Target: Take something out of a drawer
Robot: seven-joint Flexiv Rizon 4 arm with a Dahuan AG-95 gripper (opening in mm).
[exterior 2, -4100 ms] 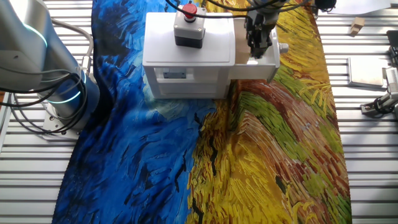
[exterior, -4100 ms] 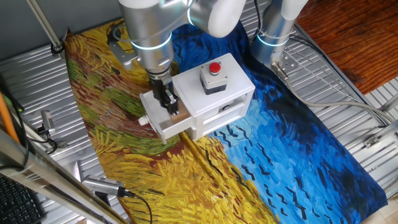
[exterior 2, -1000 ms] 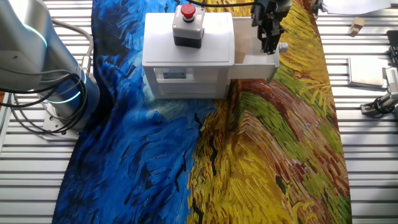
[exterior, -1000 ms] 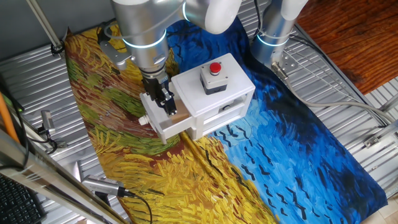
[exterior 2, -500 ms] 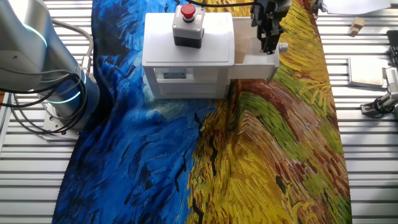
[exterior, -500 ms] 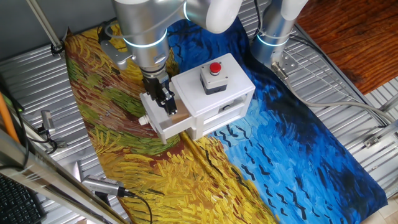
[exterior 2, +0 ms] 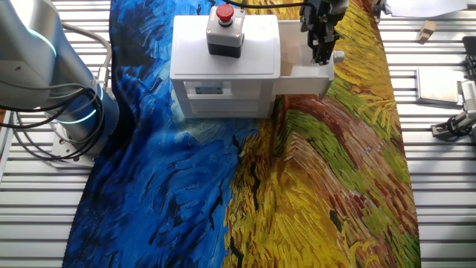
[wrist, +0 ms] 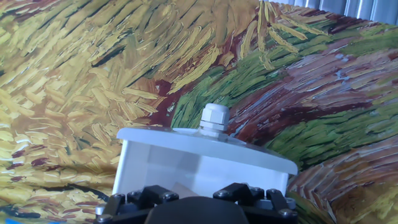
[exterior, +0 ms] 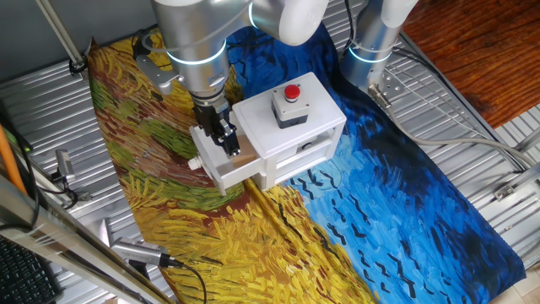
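The white drawer [exterior: 221, 175] stands pulled out of the white box [exterior: 295, 127], its round knob [wrist: 214, 117] facing away from the box. The small tan block [exterior: 245, 157] lies inside the drawer at the end next to the box; it also shows in the other fixed view [exterior 2: 287, 55] and faintly in the hand view [wrist: 180, 188]. My gripper [exterior: 226, 145] hangs over the drawer nearer its knob end, beside the block and not around it. The jaws look spread and hold nothing. The drawer also shows in the other fixed view [exterior 2: 306, 79].
A red push button [exterior: 291, 92] on a grey base sits on top of the box. The box's other front has a dark slot [exterior: 305, 145]. A painted cloth [exterior: 380, 211] covers the table. Metal tools [exterior 2: 454, 123] lie at the table's side.
Since 4 s ago my gripper has risen a little and shifted toward the drawer's knob end. Over the last second nothing has moved. The block stays in the drawer.
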